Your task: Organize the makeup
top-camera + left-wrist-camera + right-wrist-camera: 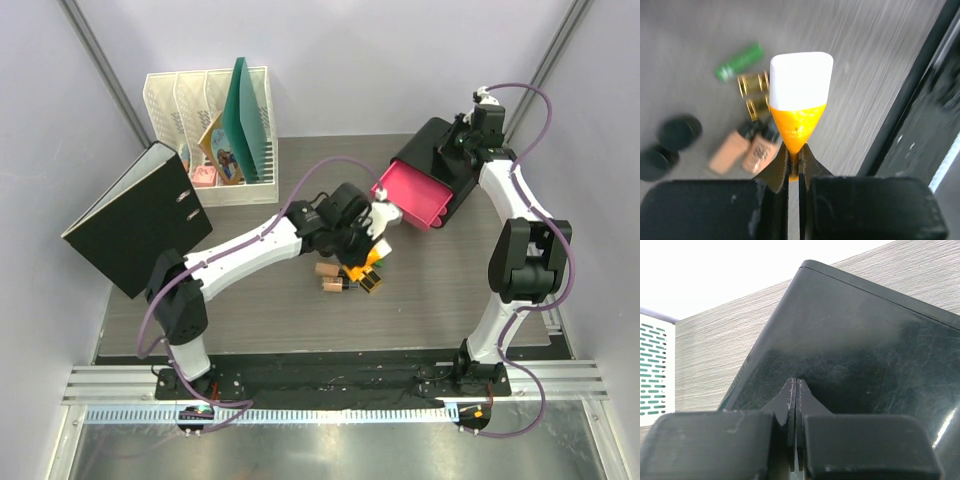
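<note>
My left gripper (795,150) is shut on the flat tail of the orange white-capped tube (799,100), which hangs above the table. Below it lie a small green tube (739,62), two gold-and-black cases (754,82), two peach black-capped bottles (729,150) and two black round jars (680,132). From above, the left gripper (372,228) hovers beside the open pink drawer (412,195) of the black box (440,150). My right gripper (796,382) is shut with nothing in it, right at the box's glossy black top (865,350).
A white file rack (210,120) with a green folder stands at the back left. A black binder (135,220) leans in front of it. The black box's edge (920,110) runs along the right of the left wrist view.
</note>
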`<control>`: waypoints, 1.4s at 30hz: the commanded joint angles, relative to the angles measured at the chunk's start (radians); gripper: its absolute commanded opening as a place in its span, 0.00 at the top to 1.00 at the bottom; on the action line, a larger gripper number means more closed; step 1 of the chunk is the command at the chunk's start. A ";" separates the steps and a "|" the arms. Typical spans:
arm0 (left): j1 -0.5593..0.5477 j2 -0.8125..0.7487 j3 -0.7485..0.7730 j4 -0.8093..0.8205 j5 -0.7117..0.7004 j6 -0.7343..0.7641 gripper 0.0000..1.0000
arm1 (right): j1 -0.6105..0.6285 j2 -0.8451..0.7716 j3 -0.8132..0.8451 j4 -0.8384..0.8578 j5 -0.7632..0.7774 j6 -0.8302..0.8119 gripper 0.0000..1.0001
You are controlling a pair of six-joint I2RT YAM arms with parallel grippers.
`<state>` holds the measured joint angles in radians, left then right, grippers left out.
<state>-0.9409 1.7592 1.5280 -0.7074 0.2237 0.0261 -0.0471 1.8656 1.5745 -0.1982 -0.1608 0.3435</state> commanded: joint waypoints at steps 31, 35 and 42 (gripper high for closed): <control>0.105 0.520 0.728 0.480 -0.043 -0.653 0.95 | 0.015 0.112 -0.087 -0.313 0.000 -0.034 0.99; 0.103 0.560 0.770 0.450 -0.017 -0.675 0.82 | 0.013 0.112 -0.087 -0.314 0.001 -0.032 0.99; 0.103 0.546 0.771 0.441 -0.003 -0.641 0.34 | 0.015 0.113 -0.087 -0.313 0.003 -0.034 0.99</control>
<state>-0.8356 2.3444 2.2459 -0.3092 0.2066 -0.6331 -0.0441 1.8725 1.5745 -0.1818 -0.1825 0.3435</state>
